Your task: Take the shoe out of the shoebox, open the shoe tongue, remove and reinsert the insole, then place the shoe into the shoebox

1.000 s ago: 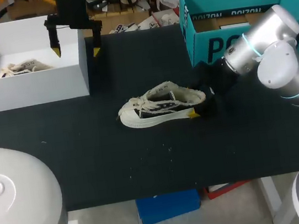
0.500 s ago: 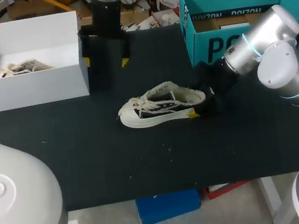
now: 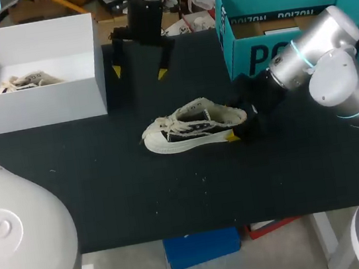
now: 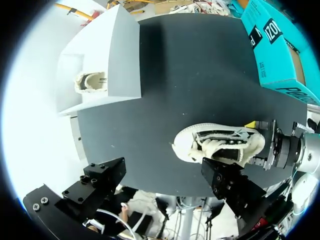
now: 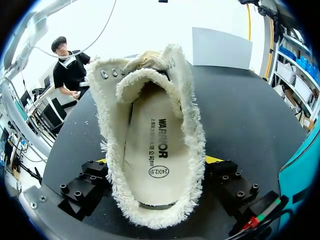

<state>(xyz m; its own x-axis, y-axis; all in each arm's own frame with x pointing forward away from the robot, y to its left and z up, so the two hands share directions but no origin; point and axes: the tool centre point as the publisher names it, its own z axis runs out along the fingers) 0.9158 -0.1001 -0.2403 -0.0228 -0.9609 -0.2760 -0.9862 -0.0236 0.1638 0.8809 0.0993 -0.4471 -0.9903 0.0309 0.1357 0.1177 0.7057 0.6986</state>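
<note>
L gripper [image 3: 139, 72], fingers wide apart & empty, has swung right off the white cardboard shoebox [image 3: 35, 104] to hang just far of the cream frayed-canvas shoe [image 3: 189, 132] mid black table [image 3: 175, 195], heel clamped by R gripper [image 5: 157, 162], so tongue-opening prob next.

frayed rough canvas shoe [image 3: 192, 130], matt black table [image 3: 106, 185], smooth white cardboard shoebox [image 3: 35, 108]

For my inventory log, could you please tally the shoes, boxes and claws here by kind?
Shoes: 2 (gripped shoe, boxed shoe)
Boxes: 2 (white shoebox, teal box)
Claws: 2 (left claw, right claw)
Total: 6
</note>
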